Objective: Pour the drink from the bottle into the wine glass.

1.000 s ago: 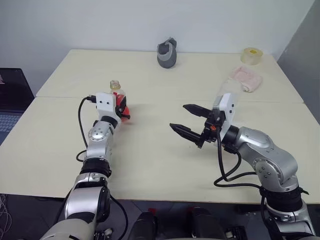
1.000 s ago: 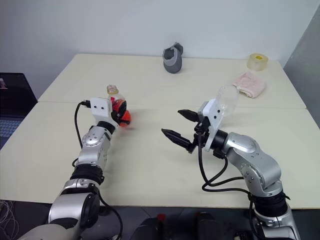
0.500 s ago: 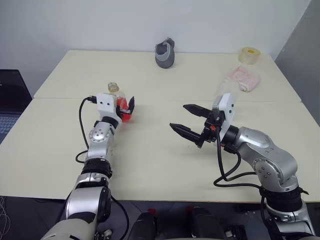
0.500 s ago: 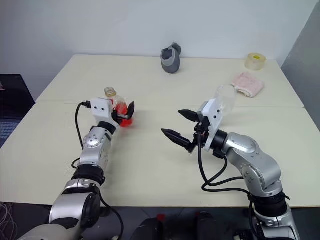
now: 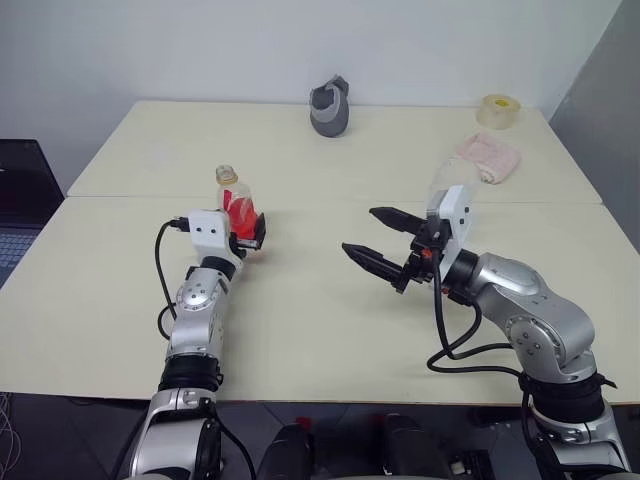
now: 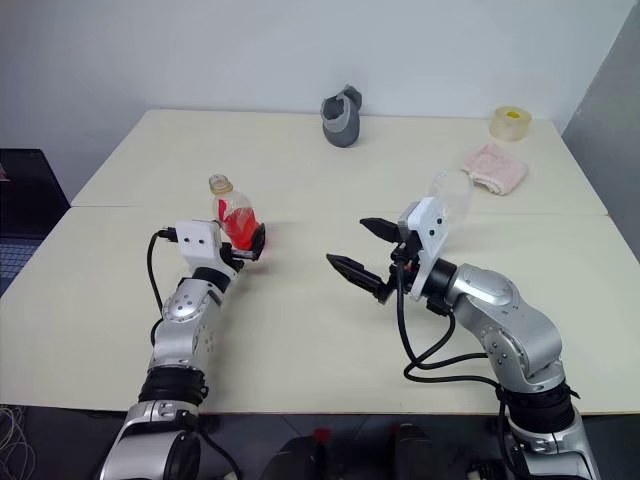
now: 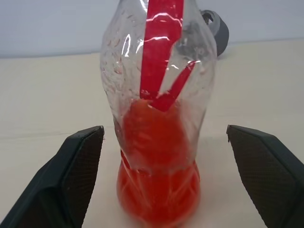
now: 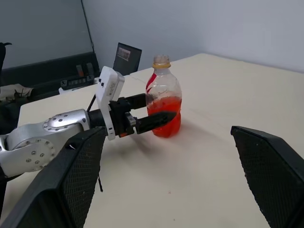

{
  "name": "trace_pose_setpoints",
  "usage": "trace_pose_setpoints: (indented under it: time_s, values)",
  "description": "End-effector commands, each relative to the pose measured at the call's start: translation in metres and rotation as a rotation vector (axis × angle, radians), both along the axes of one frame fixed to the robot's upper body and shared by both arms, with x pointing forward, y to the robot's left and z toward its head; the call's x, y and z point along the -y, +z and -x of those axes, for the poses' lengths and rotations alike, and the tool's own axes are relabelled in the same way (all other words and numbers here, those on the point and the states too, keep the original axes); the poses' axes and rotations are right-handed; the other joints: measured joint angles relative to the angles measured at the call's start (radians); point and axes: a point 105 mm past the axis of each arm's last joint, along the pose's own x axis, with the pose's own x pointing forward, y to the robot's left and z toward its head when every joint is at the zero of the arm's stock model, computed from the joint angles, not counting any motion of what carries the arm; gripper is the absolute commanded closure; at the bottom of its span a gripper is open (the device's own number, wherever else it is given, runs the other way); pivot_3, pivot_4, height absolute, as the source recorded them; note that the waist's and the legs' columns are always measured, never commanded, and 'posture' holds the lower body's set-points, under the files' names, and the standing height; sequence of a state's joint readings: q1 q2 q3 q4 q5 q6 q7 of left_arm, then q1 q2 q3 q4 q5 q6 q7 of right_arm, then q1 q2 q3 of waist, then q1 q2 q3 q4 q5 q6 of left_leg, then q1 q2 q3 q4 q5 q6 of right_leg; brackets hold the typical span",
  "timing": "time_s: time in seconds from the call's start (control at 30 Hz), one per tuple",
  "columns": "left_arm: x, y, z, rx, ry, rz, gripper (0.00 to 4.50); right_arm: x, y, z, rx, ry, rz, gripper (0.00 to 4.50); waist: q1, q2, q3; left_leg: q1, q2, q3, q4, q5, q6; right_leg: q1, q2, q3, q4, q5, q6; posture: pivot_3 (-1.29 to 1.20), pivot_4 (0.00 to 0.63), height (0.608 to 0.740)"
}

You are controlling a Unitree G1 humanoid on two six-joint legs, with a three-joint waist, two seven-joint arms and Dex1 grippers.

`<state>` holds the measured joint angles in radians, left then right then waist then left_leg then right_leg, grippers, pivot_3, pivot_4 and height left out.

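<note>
The right pincer (image 5: pixel 378 240) hangs above the middle of the pale surface (image 5: pixel 320 330), with its two black fingers spread wide and nothing between them. It points toward the robot's left side, at the bottle. The wine glass (image 6: pixel 452 203) stands just behind this pincer's wrist, partly hidden by it; I cannot tell whether there is drink in it.

On the left side, the left pincer (image 5: pixel 250 235) is also spread. The bottle (image 5: pixel 236 212) stands upright on the surface just in front of it, between the lines of the two fingers (image 7: pixel 78 166) but with a clear gap on each side, so neither finger touches it. In the left wrist view the red-orange drink (image 7: pixel 159 190) fills the lower part of the bottle, and a red label (image 7: pixel 161 42) runs down its upper part.

Farther back, near the wall, a grey cup-like object (image 5: pixel 331 107) stands. At the far right a pink cloth (image 5: pixel 486 158) lies, and behind it a roll of tape (image 5: pixel 500 110).
</note>
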<state>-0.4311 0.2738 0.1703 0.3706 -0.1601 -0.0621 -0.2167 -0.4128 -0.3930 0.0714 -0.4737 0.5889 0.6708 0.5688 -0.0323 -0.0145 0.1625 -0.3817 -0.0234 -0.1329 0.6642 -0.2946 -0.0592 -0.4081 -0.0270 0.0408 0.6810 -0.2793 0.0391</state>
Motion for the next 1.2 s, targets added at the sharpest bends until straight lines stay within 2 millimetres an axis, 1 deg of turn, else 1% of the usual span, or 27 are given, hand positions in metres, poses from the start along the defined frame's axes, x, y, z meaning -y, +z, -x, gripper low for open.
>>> trace_pose_setpoints:
  time_s: [0.03, 0.17, 0.3, 0.4, 0.43, 0.5, 0.53, 0.6, 0.7, 0.77, 0.83, 0.93, 1.07, 1.2]
  values:
    - [-0.002, 0.014, 0.014, 0.04, 0.014, 0.017, 0.04, 0.005, 0.012, 0.004, 0.055, -0.001, -0.018, 0.0, 0.0, 0.0, 0.0, 0.0, 0.0, 0.0, 0.0, 0.0, 0.0, 0.0, 0.0, 0.0, 0.0, 0.0, 0.0, 0.0, 0.15, 0.74]
    - [-0.006, 0.012, 0.033, 0.013, 0.017, 0.015, 0.04, 0.01, 0.009, 0.006, 0.049, -0.018, -0.01, 0.0, 0.0, 0.0, 0.0, 0.0, 0.001, 0.0, 0.0, 0.0, 0.0, 0.0, 0.0, 0.0, 0.0, 0.0, 0.0, 0.0, 0.15, 0.74]
    - [0.002, 0.002, 0.063, -0.057, -0.03, 0.05, 0.04, 0.021, -0.005, 0.011, 0.017, -0.077, 0.008, 0.0, 0.001, 0.0, 0.0, 0.001, 0.002, 0.0, 0.0, -0.001, 0.001, 0.001, -0.001, 0.0, -0.001, 0.0, 0.0, 0.0, 0.15, 0.74]
    - [0.019, -0.001, 0.086, -0.105, -0.136, 0.047, 0.04, 0.039, -0.024, 0.012, -0.007, -0.19, 0.068, 0.0, 0.003, 0.0, 0.0, 0.001, 0.002, 0.0, -0.001, -0.001, 0.002, 0.002, -0.002, 0.001, -0.001, 0.0, 0.0, 0.0, 0.15, 0.74]
    - [0.025, 0.0, 0.093, -0.117, -0.181, 0.05, 0.04, 0.048, -0.032, 0.009, -0.015, -0.251, 0.098, 0.0, 0.003, 0.0, 0.0, 0.001, 0.002, 0.0, -0.001, -0.001, 0.002, 0.002, -0.002, 0.001, -0.001, 0.0, 0.0, 0.0, 0.15, 0.74]
    - [0.041, 0.008, 0.105, -0.123, -0.304, 0.051, 0.04, 0.07, -0.046, 0.001, -0.041, -0.397, 0.143, 0.0, 0.004, 0.0, 0.0, 0.002, 0.002, 0.001, 0.0, -0.002, 0.003, 0.003, -0.002, 0.0, -0.001, 0.0, 0.0, 0.0, 0.15, 0.74]
    - [0.053, 0.016, 0.113, -0.116, -0.412, 0.036, 0.04, 0.082, -0.056, -0.006, -0.058, -0.48, 0.163, 0.0, 0.004, 0.0, 0.0, 0.002, 0.001, 0.001, 0.0, -0.002, 0.003, 0.003, -0.002, 0.0, 0.0, 0.0, 0.0, 0.0, 0.15, 0.74]
    - [0.068, 0.024, 0.124, -0.118, -0.556, 0.012, 0.04, 0.096, -0.067, -0.015, -0.073, -0.576, 0.178, 0.0, 0.004, 0.0, -0.001, 0.002, 0.001, 0.003, 0.0, -0.001, 0.003, 0.004, 0.0, 0.0, 0.0, 0.0, 0.0, 0.0, 0.15, 0.74]
    - [0.072, 0.025, 0.13, -0.147, -0.674, -0.02, 0.04, 0.104, -0.072, -0.026, -0.069, -0.647, 0.163, 0.0, 0.0, 0.001, -0.001, 0.004, 0.001, 0.007, -0.002, -0.001, 0.002, 0.004, 0.002, 0.003, 0.0, 0.0, 0.0, 0.0, 0.15, 0.74]
    - [0.073, 0.026, 0.132, -0.156, -0.719, -0.037, 0.04, 0.108, -0.072, -0.034, -0.066, -0.685, 0.139, 0.0, -0.004, 0.002, -0.001, 0.005, 0.003, 0.009, -0.002, -0.001, 0.002, 0.004, 0.004, 0.003, 0.0, 0.0, 0.0, 0.0, 0.15, 0.74]
    - [0.075, 0.028, 0.133, -0.154, -0.767, -0.059, 0.04, 0.113, -0.072, -0.045, -0.076, -0.735, 0.111, 0.0, -0.007, 0.002, -0.001, 0.006, 0.003, 0.01, -0.003, -0.002, 0.003, 0.004, 0.004, 0.004, 0.0, 0.0, 0.0, 0.0, 0.15, 0.74]
    - [0.078, 0.03, 0.13, -0.149, -0.807, -0.063, 0.04, 0.117, -0.074, -0.055, -0.089, -0.769, 0.079, 0.0, -0.002, 0.002, -0.001, 0.006, 0.003, 0.01, -0.002, -0.002, 0.003, 0.004, 0.004, 0.004, 0.0, 0.0, -0.001, 0.0, 0.15, 0.74]
    - [0.081, 0.031, 0.125, -0.146, -0.846, -0.073, 0.04, 0.116, -0.071, -0.07, -0.093, -0.786, 0.031, 0.0, 0.0, 0.002, -0.001, 0.005, 0.002, 0.01, -0.002, -0.002, 0.003, 0.004, 0.004, 0.004, -0.001, 0.0, -0.001, 0.0, 0.15, 0.74]
    - [0.08, 0.03, 0.119, -0.14, -0.859, -0.088, 0.04, 0.112, -0.071, -0.083, -0.092, -0.79, 0.01, 0.0, -0.001, 0.002, -0.001, 0.005, 0.003, 0.01, -0.003, -0.002, 0.003, 0.003, 0.004, 0.004, 0.0, 0.0, -0.001, 0.0, 0.15, 0.74]
